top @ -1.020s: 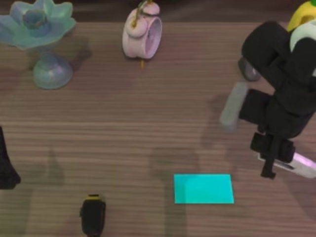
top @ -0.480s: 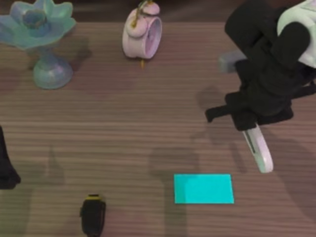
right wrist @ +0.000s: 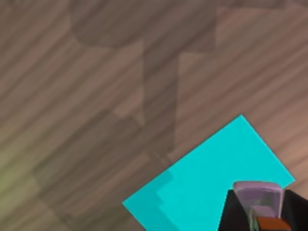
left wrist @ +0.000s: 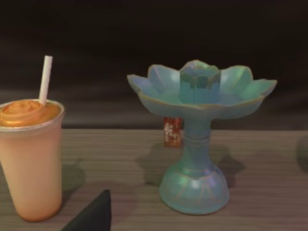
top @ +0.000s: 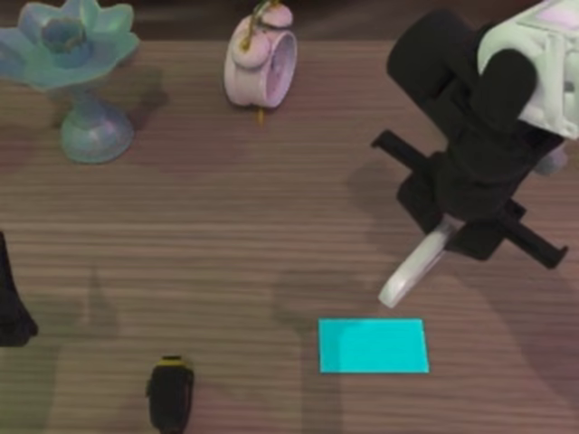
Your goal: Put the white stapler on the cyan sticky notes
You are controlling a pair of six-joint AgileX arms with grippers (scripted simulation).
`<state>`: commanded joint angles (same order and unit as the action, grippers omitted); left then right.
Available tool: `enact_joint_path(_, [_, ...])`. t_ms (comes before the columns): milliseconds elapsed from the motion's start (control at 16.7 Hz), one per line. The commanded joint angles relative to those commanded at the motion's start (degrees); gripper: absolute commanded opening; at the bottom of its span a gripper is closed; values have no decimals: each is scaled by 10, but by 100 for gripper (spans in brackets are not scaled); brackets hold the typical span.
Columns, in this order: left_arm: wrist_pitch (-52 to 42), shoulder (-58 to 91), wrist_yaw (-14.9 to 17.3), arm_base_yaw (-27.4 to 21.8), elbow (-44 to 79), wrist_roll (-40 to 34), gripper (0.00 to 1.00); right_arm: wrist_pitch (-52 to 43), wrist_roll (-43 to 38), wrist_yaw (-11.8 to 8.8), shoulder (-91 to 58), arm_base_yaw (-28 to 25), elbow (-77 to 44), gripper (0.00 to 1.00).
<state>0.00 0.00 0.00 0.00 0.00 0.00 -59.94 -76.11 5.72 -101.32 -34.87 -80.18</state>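
- My right pincer (top: 445, 237), at the right of the top view, is clenched on the white stapler (top: 414, 267), which juts from it toward the lower left of the frame, carried above the tabletop (top: 226, 235).
- In the right wrist view the stapler's end (right wrist: 256, 199) shows between the dark fingers, with the cyan sticky notes (right wrist: 211, 178) directly beneath and behind it.
- Step in hand, as I judge it: the carry. The stapler is lifted and not yet set down.
- In the top view the cyan sticky notes (top: 373, 345) lie flat at lower centre-right; the stapler's free tip hangs just above the pad's upper edge, near its right half.
- Next move, by my reckoning: shift a little toward the frame's bottom so the stapler centres over the pad, lower until it rests, then release. The stapler's slanted heading may leave an end overhanging the pad.
- My left pincer (top: 11, 307) is parked at the left edge of the top view; whether it is released or clenched I cannot tell.
- Surface: a striped brown wooden tabletop, carrying a pink alarm clock (top: 262, 56) at upper centre, a teal flower-shaped stand (top: 72, 63) at upper left, and a small black-and-yellow object (top: 170, 394) at lower left.
- The left wrist view adds an orange drink with a straw (left wrist: 30, 154) near the stand (left wrist: 197, 139).
- Room: dark beyond the tabletop's far edge.
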Motion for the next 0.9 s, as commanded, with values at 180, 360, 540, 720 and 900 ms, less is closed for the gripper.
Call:
enact_joint_path(180, [0,0,0,0,0,0,100,-19,-169,-9,-4,-6,4,0])
enact_joint_path(360, [0,0,0,0,0,0,100,-37,-312,-20,-1,-9,11,0])
enact_joint_path(540, [0,0,0,0,0,0,100,-52,-423,-32,4,-11,17,0])
enact_joint_path(720, [0,0,0,0,0,0,100,-63,-485,-40,9,-12,21,0])
enact_joint_path(900, [0,0,0,0,0,0,100,-66,-500,-43,11,-12,23,0])
